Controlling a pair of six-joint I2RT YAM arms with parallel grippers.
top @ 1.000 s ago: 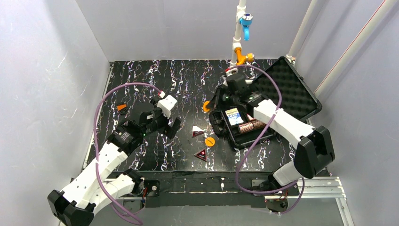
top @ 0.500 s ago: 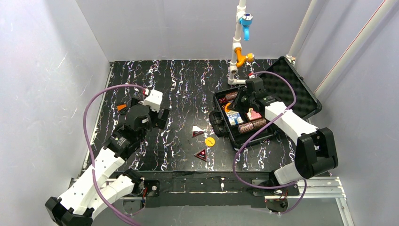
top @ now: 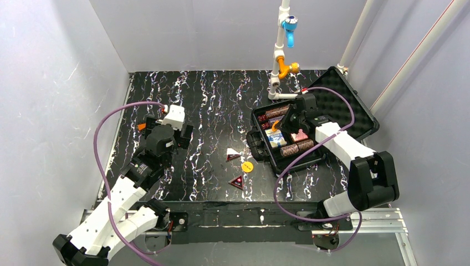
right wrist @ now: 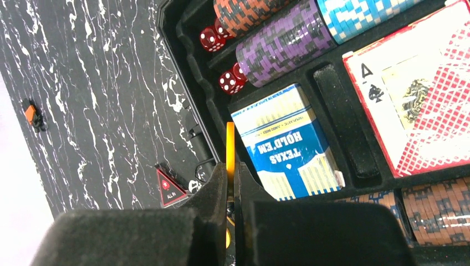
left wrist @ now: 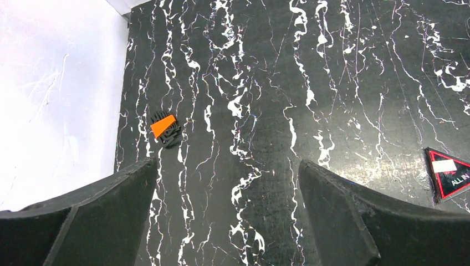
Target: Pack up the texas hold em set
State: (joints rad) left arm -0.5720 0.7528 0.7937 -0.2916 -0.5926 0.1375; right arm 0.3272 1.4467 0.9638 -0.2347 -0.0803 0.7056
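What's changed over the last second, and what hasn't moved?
The right end effector, shut on an orange disc, swung right from left of the case to over its trays. The left end effector, open and empty, shifted left. The loose disc and triangular markers stayed put.

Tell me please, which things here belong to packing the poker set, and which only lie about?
Belong: black case, blue deck, red deck, chip rolls, red dice, held orange disc, loose orange disc, triangular markers.
Lying about: orange-black clip, white pipe stand.
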